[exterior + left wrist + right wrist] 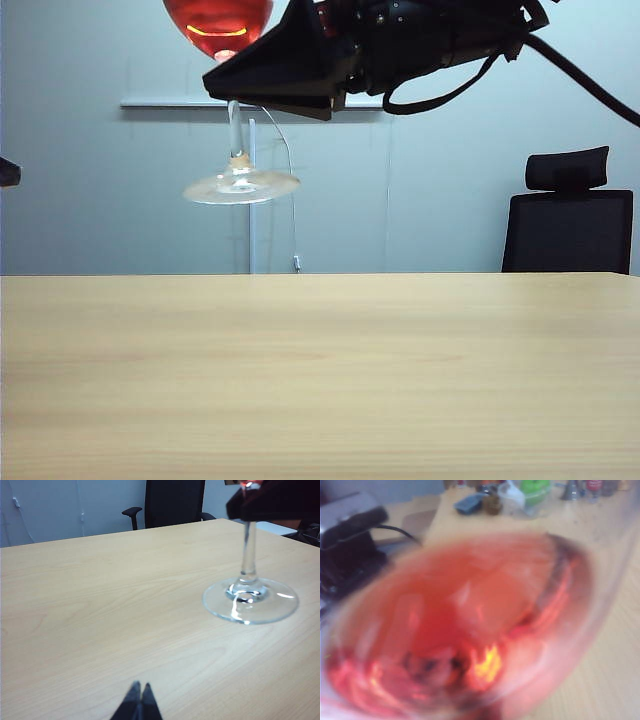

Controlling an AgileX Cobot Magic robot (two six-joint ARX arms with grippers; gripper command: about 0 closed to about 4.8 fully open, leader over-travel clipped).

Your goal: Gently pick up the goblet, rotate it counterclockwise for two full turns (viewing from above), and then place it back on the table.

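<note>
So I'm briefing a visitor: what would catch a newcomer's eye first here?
The goblet, red liquid glowing in its bowl, hangs high above the table, its stem clamped in the right gripper at the top of the exterior view. The left gripper is held shut, well above the table, apart from the glass.

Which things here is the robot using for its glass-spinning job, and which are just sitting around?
For the job:
- goblet, lifted clear of the table, red liquid inside
- right gripper, shut on the goblet's stem
- table, where it goes back

Just around:
- left gripper, shut, well above the table
- office chair behind the table
- bottles and containers, off to the side
</note>
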